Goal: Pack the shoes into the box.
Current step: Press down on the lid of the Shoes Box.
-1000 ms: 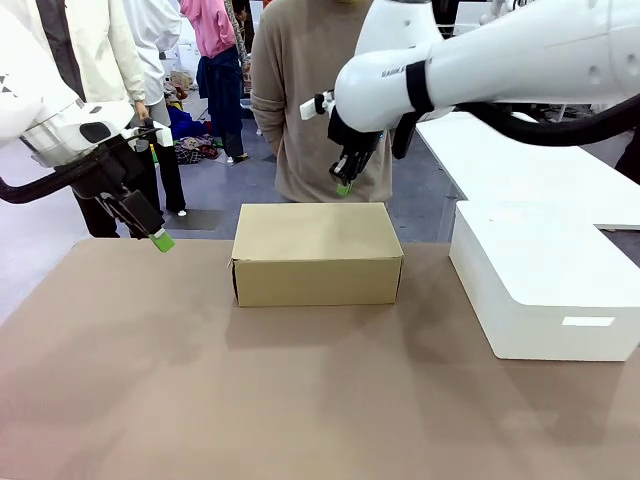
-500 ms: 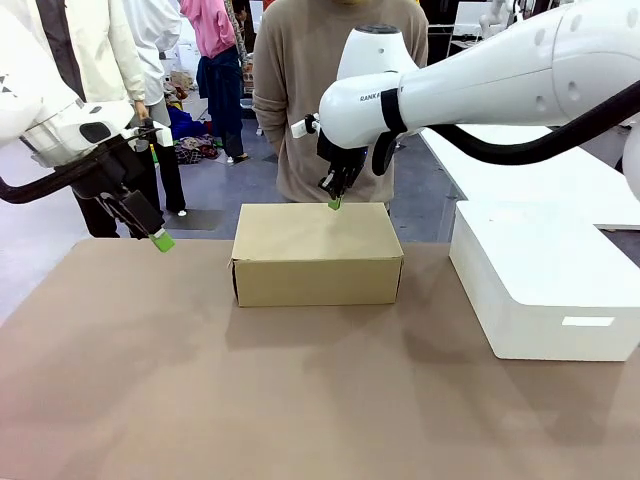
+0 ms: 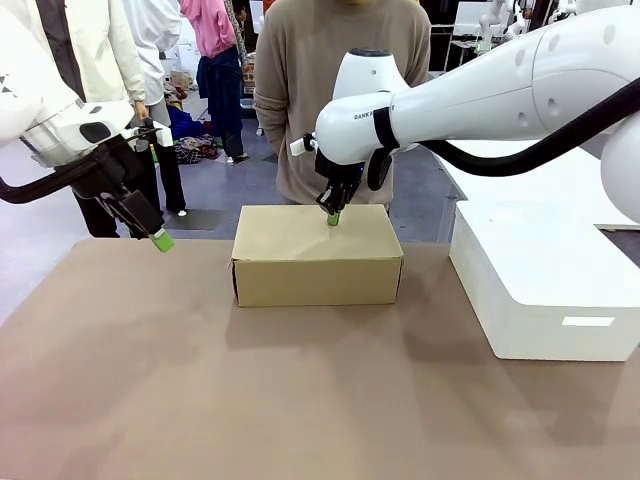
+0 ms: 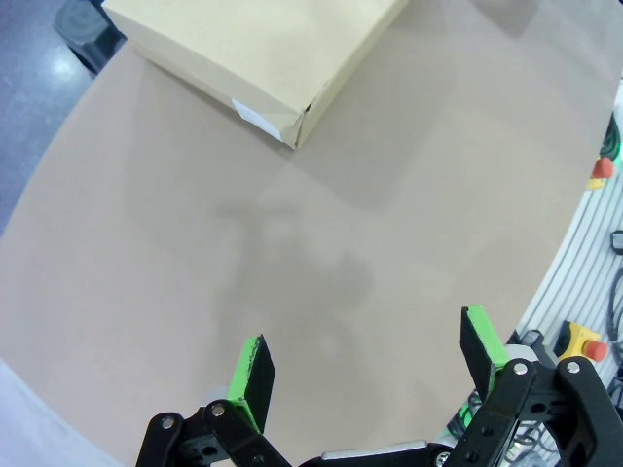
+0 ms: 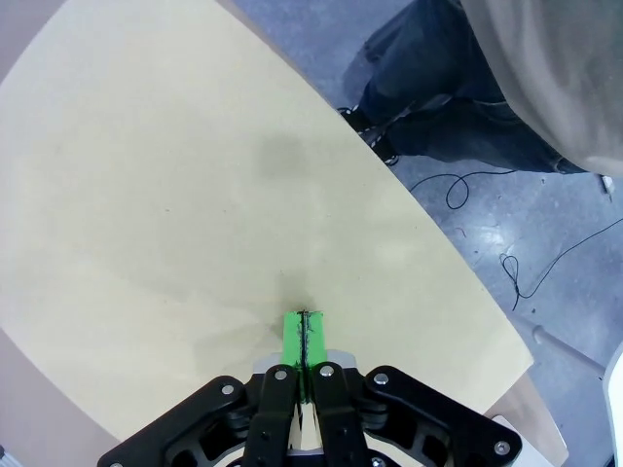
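box: lid shut
right gripper: fingers pinched together, empty, tips on lid
left gripper: fingers wide, idle
advice: press gently, near the lid's far edge

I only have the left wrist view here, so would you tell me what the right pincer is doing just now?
Observer: The right pincer is shut, its tips pressed on the closed lid of the box near the far edge.
Operator: Thanks, is the person close by?
Observer: Yes, a person stands right behind the box at the far side.
Operator: Anything else on the table?
Observer: A white block sits to the box's right.
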`<state>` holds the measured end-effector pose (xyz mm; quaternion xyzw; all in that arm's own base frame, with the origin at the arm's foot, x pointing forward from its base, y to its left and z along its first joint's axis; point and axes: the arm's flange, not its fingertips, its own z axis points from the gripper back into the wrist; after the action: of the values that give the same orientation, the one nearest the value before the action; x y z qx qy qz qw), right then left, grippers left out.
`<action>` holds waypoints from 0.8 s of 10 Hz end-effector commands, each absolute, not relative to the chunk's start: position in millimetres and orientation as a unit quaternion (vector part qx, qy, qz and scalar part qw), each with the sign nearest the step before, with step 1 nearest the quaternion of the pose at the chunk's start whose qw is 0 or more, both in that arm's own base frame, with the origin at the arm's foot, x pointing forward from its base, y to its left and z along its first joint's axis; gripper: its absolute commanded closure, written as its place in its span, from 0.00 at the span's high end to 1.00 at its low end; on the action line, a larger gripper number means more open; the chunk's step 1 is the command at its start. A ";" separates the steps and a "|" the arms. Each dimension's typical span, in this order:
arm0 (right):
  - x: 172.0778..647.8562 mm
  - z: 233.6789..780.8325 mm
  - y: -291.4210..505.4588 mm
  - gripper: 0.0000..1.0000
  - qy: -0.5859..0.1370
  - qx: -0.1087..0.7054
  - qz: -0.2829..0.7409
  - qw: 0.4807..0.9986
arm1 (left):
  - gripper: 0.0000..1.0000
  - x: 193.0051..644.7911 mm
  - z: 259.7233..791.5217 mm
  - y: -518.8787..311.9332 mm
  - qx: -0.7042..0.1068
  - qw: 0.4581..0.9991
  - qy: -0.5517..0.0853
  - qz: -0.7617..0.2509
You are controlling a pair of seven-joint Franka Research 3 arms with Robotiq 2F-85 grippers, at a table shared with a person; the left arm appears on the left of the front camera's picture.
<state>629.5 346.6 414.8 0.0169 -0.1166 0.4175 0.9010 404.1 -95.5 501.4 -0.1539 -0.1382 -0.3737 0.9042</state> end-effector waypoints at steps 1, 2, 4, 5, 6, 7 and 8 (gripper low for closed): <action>630.4 408.7 349.0 0.00 -0.116 0.003 0.402 0.908 | 1.00 402.3 499.2 -92.2 -0.157 0.900 -0.146 -0.380; 626.8 415.2 350.0 0.00 -0.128 0.000 0.405 0.906 | 1.00 402.3 499.2 -92.2 -0.157 0.900 -0.146 -0.380; 614.3 447.9 348.1 0.00 -0.137 0.002 0.412 0.901 | 1.00 402.3 499.2 -92.2 -0.157 0.900 -0.146 -0.380; 605.7 461.7 344.4 0.00 -0.129 0.001 0.421 0.898 | 1.00 402.3 499.2 -92.2 -0.157 0.900 -0.146 -0.380; 596.5 471.2 339.1 0.00 -0.123 0.002 0.427 0.896 | 1.00 402.3 499.2 -92.2 -0.157 0.900 -0.146 -0.380; 588.3 478.7 335.0 0.00 -0.123 0.004 0.433 0.893 | 1.00 402.3 499.2 -92.2 -0.157 0.900 -0.146 -0.380; 577.9 486.3 330.1 0.00 -0.116 0.009 0.443 0.889 | 1.00 402.3 499.2 -92.2 -0.157 0.900 -0.146 -0.380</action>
<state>594.6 343.6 490.1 0.0042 -0.1264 0.4285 0.8947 404.2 -95.5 501.3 -0.1540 -0.1381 -0.3736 0.9042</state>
